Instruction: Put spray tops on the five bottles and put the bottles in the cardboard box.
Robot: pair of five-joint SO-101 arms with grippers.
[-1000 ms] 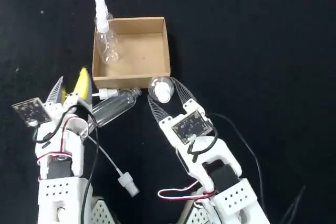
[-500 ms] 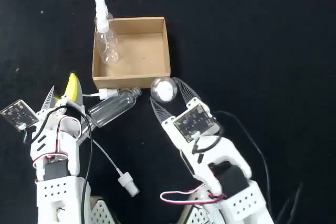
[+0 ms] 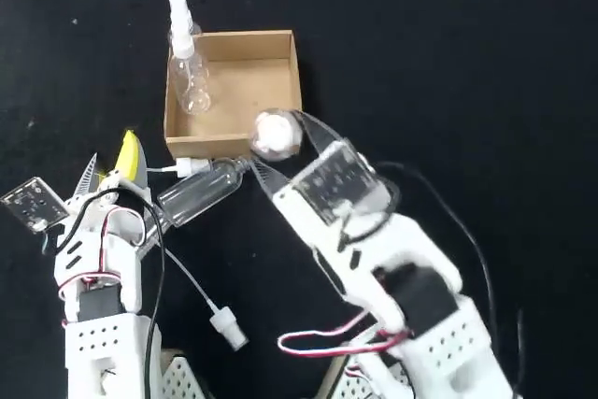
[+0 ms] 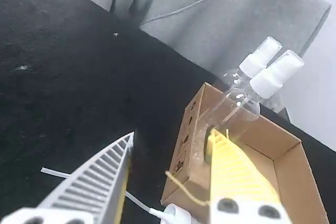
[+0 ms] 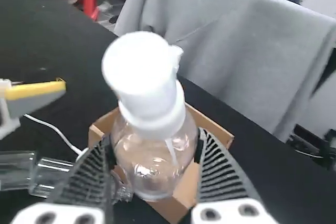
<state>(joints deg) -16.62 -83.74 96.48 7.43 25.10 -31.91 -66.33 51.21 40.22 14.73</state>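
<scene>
**Jaws clenched on a capped bottle at the box's corner**

Jaws of the right gripper (image 3: 283, 147) are clenched around the belly of a capped bottle (image 3: 272, 132), which is held upright over the lower right corner of the cardboard box (image 3: 298, 91). The left gripper (image 3: 110, 161) is held spread at the left of the frame, with nothing grasped.

For a clean placement, the bottle should be carried past the front wall to the bare floor in the box's right half. It should be kept upright, lowered until it is judged seated, and only then released.

Two capped bottles (image 3: 187, 72) stand at the box's upper left corner, well apart from that spot. Just below the front wall an uncapped bottle (image 3: 198, 192) lies on its side, with a loose spray top (image 3: 192, 167) beside it. Its neck lies near the right gripper's lower finger and could be nudged. A second spray top (image 3: 226, 327) lies at lower centre-left.
</scene>
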